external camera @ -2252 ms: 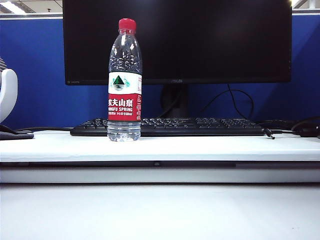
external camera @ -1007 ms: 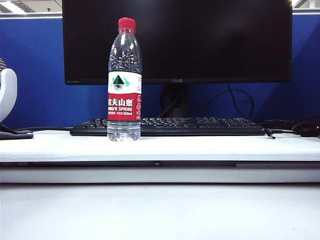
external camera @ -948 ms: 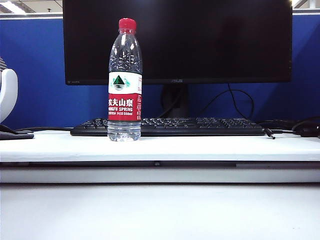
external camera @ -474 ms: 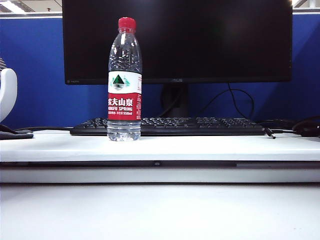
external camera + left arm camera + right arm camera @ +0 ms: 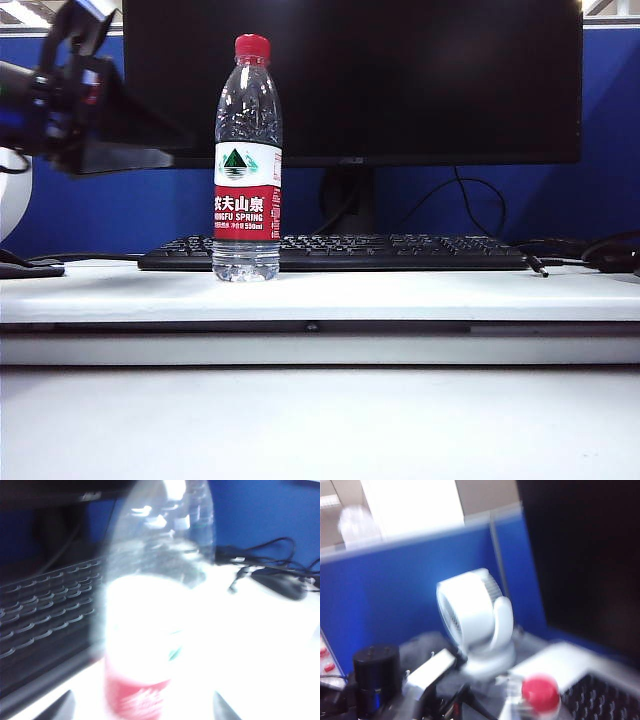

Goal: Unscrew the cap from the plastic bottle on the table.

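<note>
Left pincer (image 5: 180, 148): jaws apart, nothing held. In the exterior view it sits left of the bottle (image 5: 247, 160), level with the upper body above the label, and a gap separates its tips from the bottle wall. In the left wrist view only the two fingers' (image 5: 62, 709) tips show, at the frame edge and set wide, with the bottle ahead of them and in line with the gap.

Right pincer: none of its parts appear in any view, so its opening cannot be told.

Bottle: upright on the raised ledge of the bench (image 5: 400, 295), just in front of the keyboard (image 5: 400, 250) and before the left part of the monitor (image 5: 400, 80). The cap (image 5: 252, 47) is seated on the neck.

Hard to read: both wrist views are motion-blurred. The left wrist view overexposes the label to a white patch and cuts off the cap and base. The right wrist view shows the cap (image 5: 540, 692) from above, a white fan (image 5: 475, 620) against the blue partition (image 5: 395, 590), and dark-and-silver arm hardware (image 5: 375, 680) cropped at the edge.

Left arm (image 5: 50, 95): enters the exterior view from the upper left, with the wrist roughly level and the fingers pointing at the bottle.
</note>
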Controlling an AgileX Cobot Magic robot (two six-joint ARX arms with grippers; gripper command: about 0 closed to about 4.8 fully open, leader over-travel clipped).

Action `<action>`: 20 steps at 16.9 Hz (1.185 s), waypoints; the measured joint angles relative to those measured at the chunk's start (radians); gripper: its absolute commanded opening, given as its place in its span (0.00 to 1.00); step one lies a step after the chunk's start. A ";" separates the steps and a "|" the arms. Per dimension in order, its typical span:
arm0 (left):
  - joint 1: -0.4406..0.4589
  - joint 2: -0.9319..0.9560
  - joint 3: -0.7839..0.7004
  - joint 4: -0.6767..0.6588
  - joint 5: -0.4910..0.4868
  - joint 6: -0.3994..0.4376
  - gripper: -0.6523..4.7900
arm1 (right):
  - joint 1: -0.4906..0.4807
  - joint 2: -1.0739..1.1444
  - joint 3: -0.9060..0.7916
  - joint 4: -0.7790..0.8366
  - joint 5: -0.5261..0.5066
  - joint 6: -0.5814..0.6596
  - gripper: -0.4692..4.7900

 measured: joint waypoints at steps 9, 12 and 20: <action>-0.158 0.166 0.055 0.212 -0.283 0.044 1.00 | -0.007 0.009 0.001 -0.028 0.086 -0.010 0.53; -0.179 0.244 0.095 0.248 -0.283 0.025 1.00 | -0.008 0.009 0.001 -0.029 0.087 -0.010 0.53; -0.252 0.318 0.136 0.342 -0.283 0.025 0.89 | -0.008 0.010 0.001 -0.151 0.197 -0.101 0.53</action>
